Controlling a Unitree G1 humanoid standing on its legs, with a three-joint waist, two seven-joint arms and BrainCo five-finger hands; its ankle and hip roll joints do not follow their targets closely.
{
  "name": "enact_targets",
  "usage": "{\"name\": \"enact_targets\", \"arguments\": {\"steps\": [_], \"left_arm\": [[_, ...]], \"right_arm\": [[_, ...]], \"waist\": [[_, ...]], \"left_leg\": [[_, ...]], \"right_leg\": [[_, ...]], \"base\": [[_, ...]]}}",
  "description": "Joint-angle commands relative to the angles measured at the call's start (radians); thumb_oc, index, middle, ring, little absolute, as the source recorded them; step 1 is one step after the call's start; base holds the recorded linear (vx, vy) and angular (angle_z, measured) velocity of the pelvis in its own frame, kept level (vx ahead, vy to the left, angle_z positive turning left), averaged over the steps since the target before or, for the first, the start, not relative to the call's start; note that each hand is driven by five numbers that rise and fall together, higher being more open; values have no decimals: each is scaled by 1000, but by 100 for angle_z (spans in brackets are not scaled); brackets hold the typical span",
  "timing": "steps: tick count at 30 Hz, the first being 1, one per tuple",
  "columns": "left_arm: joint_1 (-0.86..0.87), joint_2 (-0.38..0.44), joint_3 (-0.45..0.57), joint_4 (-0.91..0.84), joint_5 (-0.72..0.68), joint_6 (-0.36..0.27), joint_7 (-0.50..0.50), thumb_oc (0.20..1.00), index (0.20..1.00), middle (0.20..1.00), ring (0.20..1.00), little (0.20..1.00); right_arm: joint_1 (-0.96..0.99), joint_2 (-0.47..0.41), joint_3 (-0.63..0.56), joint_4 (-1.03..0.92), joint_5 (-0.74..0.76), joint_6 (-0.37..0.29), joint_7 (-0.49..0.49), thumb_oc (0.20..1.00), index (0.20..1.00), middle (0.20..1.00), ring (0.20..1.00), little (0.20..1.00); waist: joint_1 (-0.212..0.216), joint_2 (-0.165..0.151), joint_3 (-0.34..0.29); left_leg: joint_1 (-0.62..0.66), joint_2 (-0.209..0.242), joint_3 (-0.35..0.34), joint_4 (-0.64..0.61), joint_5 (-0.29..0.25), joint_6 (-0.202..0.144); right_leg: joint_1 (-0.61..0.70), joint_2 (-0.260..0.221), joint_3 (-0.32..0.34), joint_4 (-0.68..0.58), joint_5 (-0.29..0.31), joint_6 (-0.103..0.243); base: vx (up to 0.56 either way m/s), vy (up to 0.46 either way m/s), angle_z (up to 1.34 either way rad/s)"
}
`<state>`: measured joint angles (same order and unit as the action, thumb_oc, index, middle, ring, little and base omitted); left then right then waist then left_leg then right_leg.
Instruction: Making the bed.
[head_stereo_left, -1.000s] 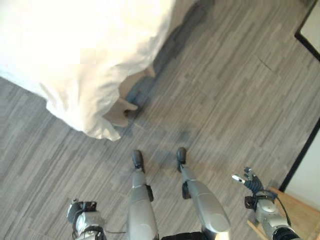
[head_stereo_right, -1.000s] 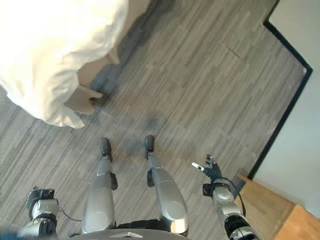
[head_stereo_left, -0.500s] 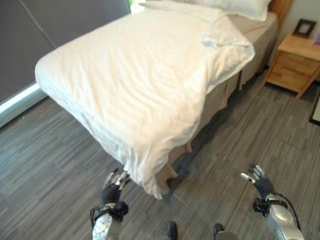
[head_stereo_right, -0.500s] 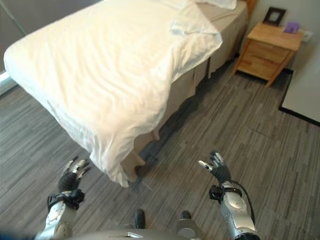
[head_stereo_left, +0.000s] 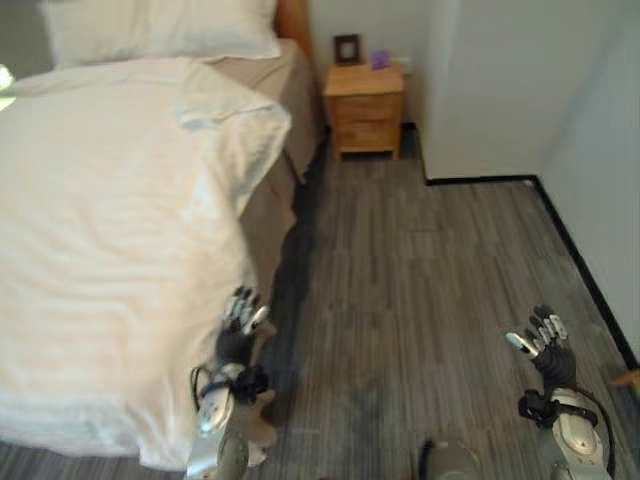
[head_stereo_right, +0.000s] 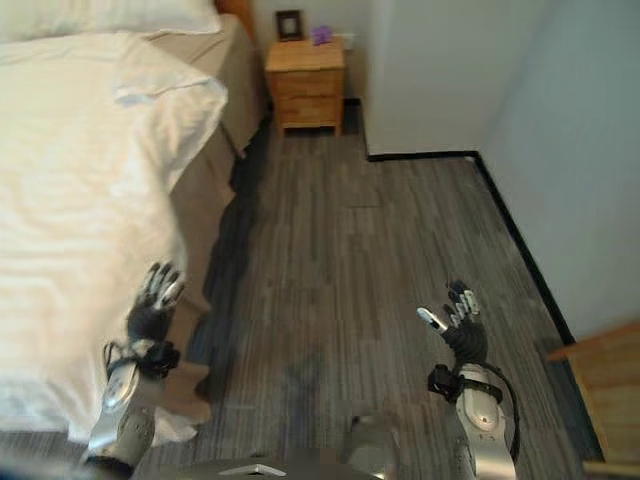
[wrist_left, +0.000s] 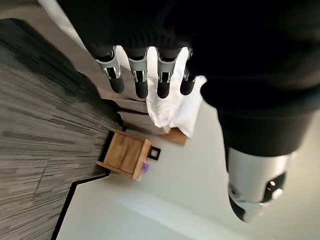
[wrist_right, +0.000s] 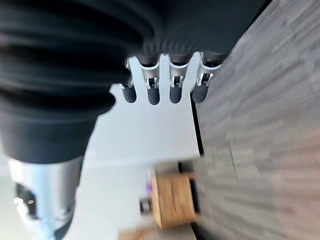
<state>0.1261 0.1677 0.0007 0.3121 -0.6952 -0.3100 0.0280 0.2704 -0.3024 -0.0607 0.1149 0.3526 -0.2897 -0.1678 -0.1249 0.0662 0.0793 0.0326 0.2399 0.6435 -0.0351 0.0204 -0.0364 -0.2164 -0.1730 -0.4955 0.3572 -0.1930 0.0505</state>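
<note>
A bed with a rumpled white duvet fills the left side, the duvet's edge hanging down over a tan bed skirt. A white pillow lies at the head. My left hand is open, fingers straight, raised just beside the duvet's hanging side edge and holding nothing. My right hand is open too, up in the air over the floor at the right, well away from the bed. The left wrist view shows straight fingers with the duvet's folded corner beyond.
A wooden nightstand stands by the bed's head with a small picture frame and a purple item on it. Grey plank floor runs between bed and white wall. A wooden furniture corner shows at lower right.
The camera swung upward and right, from the floor to along the bed's side toward the nightstand. Both hands rose; the left opened and the right stays open.
</note>
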Motion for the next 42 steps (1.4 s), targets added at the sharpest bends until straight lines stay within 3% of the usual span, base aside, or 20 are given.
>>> {"name": "enact_targets", "arguments": {"steps": [1,3,4,5,6,9,11,14,17,23,33,34,36,37,38,41,42], "left_arm": [[-64,58,29,-49,-57,-74,24,1000,1000,1000,1000,1000],[-64,58,29,-48,-60,-75,22,1000,1000,1000,1000,1000],[-71,12,31,-58,-121,-95,43,1000,1000,1000,1000,1000],[-65,0,36,-61,-119,-98,51,1000,1000,1000,1000,1000],[-66,-13,38,-53,-139,-103,56,1000,1000,1000,1000,1000],[-44,-1,37,-46,-99,-87,44,1000,1000,1000,1000,1000],[-7,13,27,-47,-64,-94,41,1000,1000,1000,1000,1000],[-37,-4,61,-44,-146,-101,42,1000,1000,1000,1000,1000],[-35,7,73,-51,-127,-97,51,1000,1000,1000,1000,1000],[-21,-22,70,-35,-186,-96,35,1000,1000,1000,1000,1000],[-20,30,36,-35,-26,-85,60,1000,1000,1000,1000,1000],[2,150,23,-50,95,42,-12,1000,1000,1000,1000,1000],[-3,146,14,-51,104,43,6,1000,1000,1000,1000,1000],[-21,138,-7,-36,117,49,3,1000,1000,1000,1000,1000],[-30,135,-21,-34,119,44,11,1000,1000,1000,1000,1000],[-55,154,-21,-65,111,43,18,1000,1000,1000,1000,1000],[-55,158,-2,-70,117,43,25,1000,1000,1000,1000,1000]], "right_arm": [[-38,8,-24,-42,52,-77,-4,1000,1000,1000,1000,1000],[-38,7,-24,-42,54,-77,-3,1000,1000,1000,1000,1000],[-70,-53,22,-19,64,-65,12,1000,1000,1000,1000,1000],[-83,-65,27,-13,60,-62,8,1000,1000,1000,1000,1000],[-103,-64,25,6,81,-63,5,1000,1000,1000,1000,1000],[-95,-64,-4,12,93,-63,27,1000,1000,1000,1000,1000],[-111,-74,5,42,61,-70,19,1000,1000,1000,1000,1000],[-105,-62,35,54,33,-50,36,1000,1000,1000,1000,1000],[-84,-37,48,80,67,-36,61,1000,1000,1000,1000,1000],[-67,-35,72,74,49,-16,88,1000,1000,1000,1000,1000],[-83,-19,121,55,104,-17,136,1000,1000,1000,1000,1000],[-79,-38,-85,85,290,-10,98,1000,1000,1000,1000,1000],[-81,-29,-86,84,290,-19,85,1000,1000,1000,1000,1000],[-76,-1,-91,100,291,-19,80,1000,1000,1000,1000,1000],[-78,7,-81,124,301,-24,78,1000,1000,1000,1000,1000],[-88,21,-36,122,312,-4,60,1000,1000,1000,1000,1000],[-91,1,5,119,279,33,93,1000,1000,1000,1000,1000]], "waist": [[-14,-116,17],[-17,-114,17],[47,-135,58],[70,-148,64],[92,-158,69],[100,-157,46],[117,-140,49],[96,-125,29],[88,-118,16],[84,-120,0],[78,-127,-8],[65,-123,46],[47,-111,34],[28,-79,-1],[28,-74,-12],[24,-73,-33],[36,-78,-36]], "left_leg": [[41,43,-144,34,47,-122],[37,50,-148,43,45,-126],[-54,-21,-444,192,71,-90],[-99,-102,-565,228,23,-70],[-131,-155,-628,229,-18,-55],[-159,-168,-628,132,1,-42],[-136,-208,-676,99,-9,-25],[-71,-220,-690,15,-10,-6],[-37,-226,-676,-23,-11,3],[-2,-242,-651,-47,-25,20],[20,-252,-632,-52,-42,34],[-130,-154,-587,375,-24,-50],[-65,-138,-543,290,-30,-45],[14,-140,-516,65,-51,-32],[35,-151,-534,7,-39,-29],[50,-158,-534,-22,-29,-30],[46,-167,-548,-13,-32,-26]], "right_leg": [[182,15,197,-359,178,101],[184,19,194,-360,177,98],[216,54,249,-366,156,47],[224,53,280,-364,153,43],[236,53,310,-363,149,41],[254,64,332,-379,142,43],[254,83,356,-356,133,41],[266,76,385,-384,146,51],[271,67,407,-398,154,63],[277,54,441,-417,170,82],[273,42,474,-417,182,99],[296,60,436,-380,130,36],[289,69,421,-381,137,46],[266,90,408,-377,149,60],[261,91,408,-378,155,65],[267,80,398,-402,167,74],[277,69,399,-403,167,75]], "base": [[151,-487,12],[63,-243,-16],[149,-381,-20],[228,-465,-5],[185,-195,-78],[186,-67,-112],[166,14,-22],[128,119,-53],[80,90,0],[66,93,-12],[26,46,-4],[-32,41,-2],[-47,80,-4],[-70,130,-12],[-137,186,6],[-71,86,6],[-36,84,-1]]}}
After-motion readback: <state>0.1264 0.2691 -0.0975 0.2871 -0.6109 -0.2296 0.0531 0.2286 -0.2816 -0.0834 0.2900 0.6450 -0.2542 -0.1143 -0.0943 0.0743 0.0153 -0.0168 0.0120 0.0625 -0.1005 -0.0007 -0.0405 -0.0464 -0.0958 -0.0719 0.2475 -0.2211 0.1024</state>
